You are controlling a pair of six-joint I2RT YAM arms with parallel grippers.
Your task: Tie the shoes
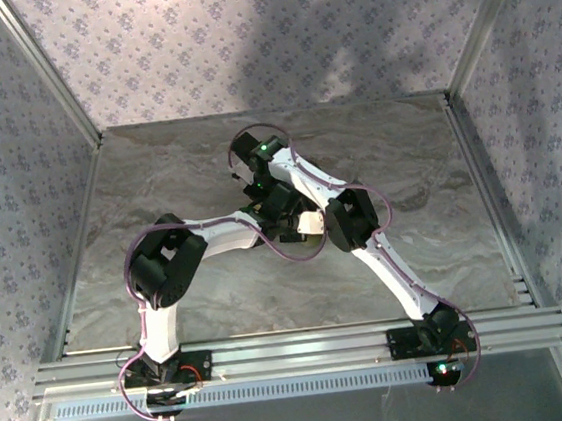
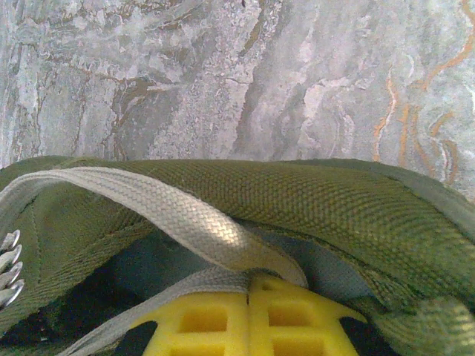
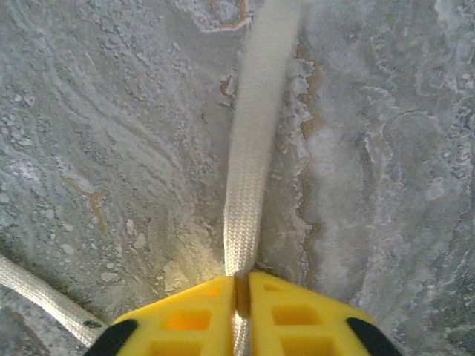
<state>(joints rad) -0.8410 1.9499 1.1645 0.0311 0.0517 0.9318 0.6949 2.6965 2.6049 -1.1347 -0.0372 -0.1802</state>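
Left wrist view: note that the left gripper [image 2: 249, 297] has its yellow jaws pressed together on the cream lace [image 2: 185, 219], directly against the olive shoe [image 2: 319, 200]. Right wrist view shows you the right gripper [image 3: 241, 289] closing on a flat lace strand [image 3: 252, 148] running straight over the table [image 3: 111, 148]. Top external places both wrists, and so the shoe, near the table's middle, slightly toward its far edge.
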